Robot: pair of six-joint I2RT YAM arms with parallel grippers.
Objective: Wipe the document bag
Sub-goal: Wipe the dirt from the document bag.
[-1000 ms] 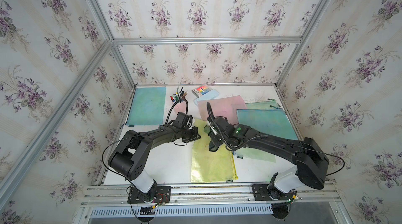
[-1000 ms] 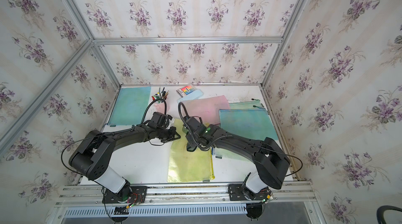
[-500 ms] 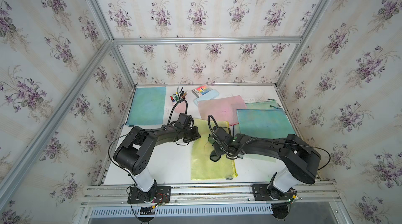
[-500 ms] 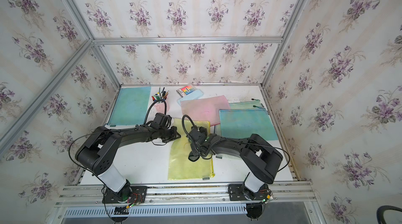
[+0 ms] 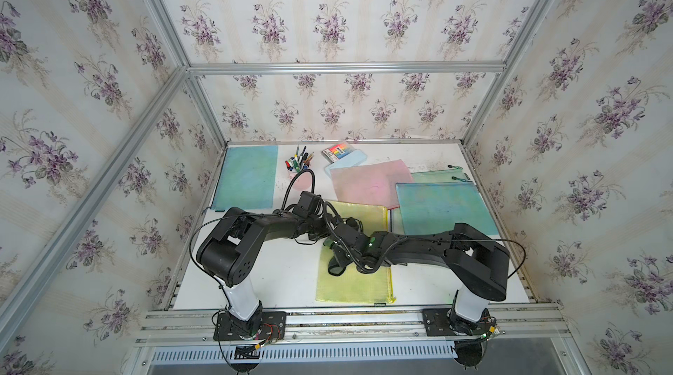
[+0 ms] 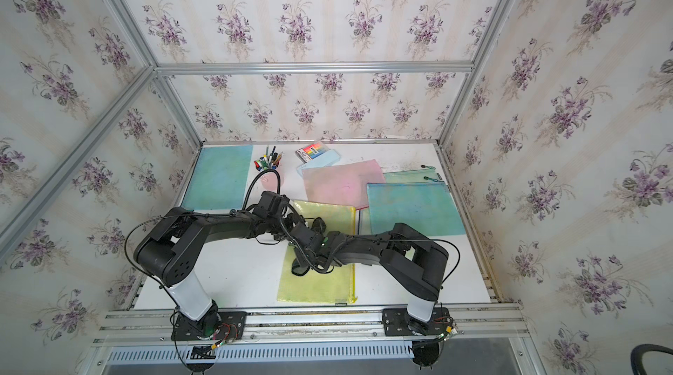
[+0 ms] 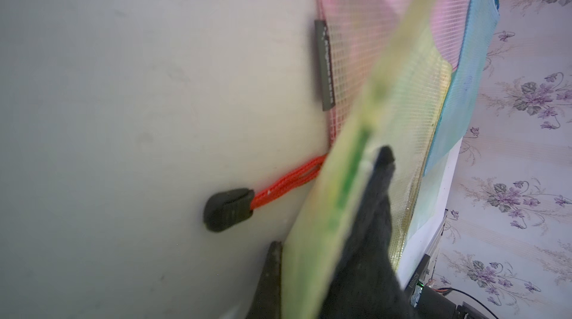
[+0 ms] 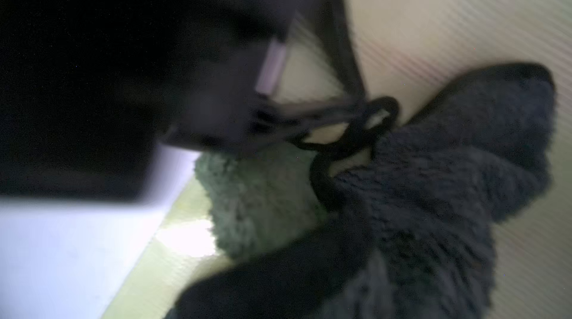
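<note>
The yellow bag (image 5: 358,284) lies flat on the bench (image 5: 284,275), its long side running from the front edge toward the back. The left gripper (image 5: 322,220) is clamped on its far left corner. The right gripper (image 5: 338,251), pinched on a dark cloth (image 5: 335,270), presses mid-bag, with the near half just ahead of it.

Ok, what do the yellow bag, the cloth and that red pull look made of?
Yellow bag: thin translucent plastic, slightly glossy, with a fine woven grid showing in it.
Cloth: dark fluffy fabric with a matte pile and a green patch, probably microfibre or terry.
Red pull: braided cord, going by the weave. Its black end tab looks like matte rubber or plastic.
</note>
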